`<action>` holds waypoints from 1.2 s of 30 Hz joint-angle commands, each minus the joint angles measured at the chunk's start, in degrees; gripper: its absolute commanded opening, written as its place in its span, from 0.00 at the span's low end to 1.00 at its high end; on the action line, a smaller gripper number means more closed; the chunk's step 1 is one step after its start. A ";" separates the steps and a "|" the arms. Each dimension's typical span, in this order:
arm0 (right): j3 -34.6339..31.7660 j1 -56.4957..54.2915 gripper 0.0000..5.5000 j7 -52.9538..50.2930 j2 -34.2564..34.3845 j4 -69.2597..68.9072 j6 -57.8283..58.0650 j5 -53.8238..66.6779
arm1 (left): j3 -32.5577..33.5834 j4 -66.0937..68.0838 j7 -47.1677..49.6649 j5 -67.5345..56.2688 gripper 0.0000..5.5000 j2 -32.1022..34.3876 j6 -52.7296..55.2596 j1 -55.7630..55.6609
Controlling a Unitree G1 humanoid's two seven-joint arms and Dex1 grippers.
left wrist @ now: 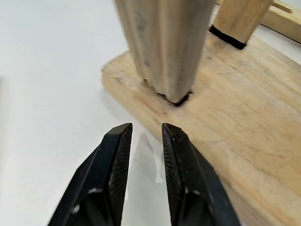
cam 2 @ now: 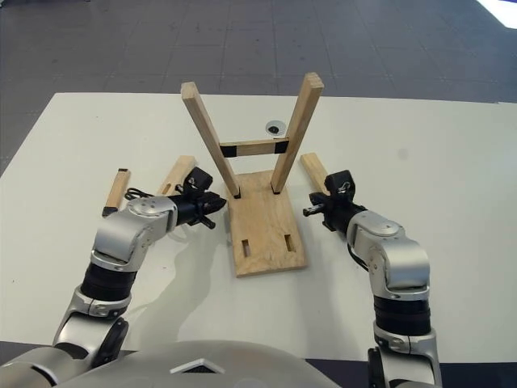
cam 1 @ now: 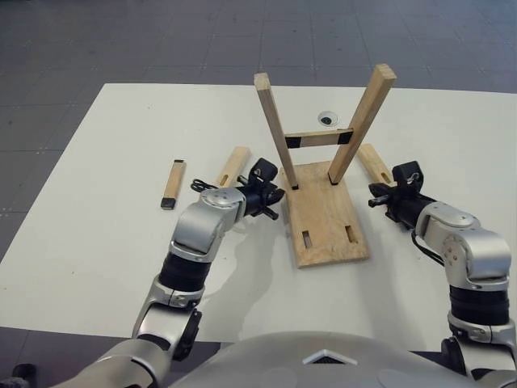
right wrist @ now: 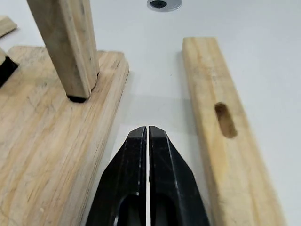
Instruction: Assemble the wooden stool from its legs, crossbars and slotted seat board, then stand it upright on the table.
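On the white table (cam 1: pixel 97 242), one slotted seat board (cam 1: pixel 327 222) is seen lying flat near the middle. Two legs are stood in the slots at its far end, the left standing leg (cam 1: pixel 275 133) and the right standing leg (cam 1: pixel 362 121), and both lean outward toward their tops. They are joined partway up by one fitted crossbar (cam 1: pixel 319 138) with black ends. At the near end of the board two slots are left unfilled, the near-left slot (cam 1: pixel 308 239) and the near-right slot (cam 1: pixel 350 234).

Two more legs are laid loose on the table. The left loose leg (cam 1: pixel 233 166) lies just beside the board's far left corner. The right loose leg (cam 1: pixel 374 162) lies just beside its far right corner, and an oval hole is shown in its upper face. One loose crossbar (cam 1: pixel 173 184) with a black near end is laid well apart to the left. One round grommet (cam 1: pixel 327 118) is set into the table behind the standing legs.

The left gripper (left wrist: pixel 147 126) is held low beside the board's left edge and is pointed at the foot of the left standing leg. Its fingers are slightly parted and nothing is held between them. The right gripper (right wrist: pixel 148 127) is held over bare table between the board's right edge and the right loose leg. Its fingers are pressed together and it is empty.
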 commanded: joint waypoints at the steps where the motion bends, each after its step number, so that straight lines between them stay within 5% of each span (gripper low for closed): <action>1: 7.20 -1.25 0.02 4.83 -0.65 6.20 -3.61 -1.47 | -1.73 4.67 1.32 0.67 0.22 -0.74 -0.88 0.38; 7: 9.22 -1.65 0.02 7.30 0.09 6.95 -4.55 -0.74 | 0.12 10.33 2.94 1.31 0.22 -0.48 -3.63 -2.16; 11: 4.08 -1.73 0.02 5.39 -0.08 4.53 -3.36 0.48 | 7.88 -1.81 0.05 -0.74 0.22 10.94 2.41 3.83; 14: 0.27 -0.65 0.02 2.59 1.42 0.85 -2.28 1.41 | 15.89 2.14 1.93 0.73 0.14 15.55 -5.50 -0.81; 19: 0.90 -1.50 0.02 -0.01 3.37 0.01 -4.95 0.00 | 26.57 12.67 6.55 -3.91 0.02 11.12 -22.47 -19.97; 23: 1.97 -2.19 0.02 -0.50 3.39 1.04 -6.26 -0.99 | 29.15 13.71 8.38 -10.33 0.02 5.21 -22.83 -27.93; 29: 4.40 -1.74 0.02 -0.52 4.44 1.21 -7.12 -1.89 | 25.83 10.80 10.85 -15.75 0.02 -2.52 -17.46 -32.31; 36: 5.41 -1.48 0.02 -0.46 4.63 1.46 -7.18 -1.90 | 23.70 19.88 9.15 -14.35 0.02 -3.12 -22.71 -34.73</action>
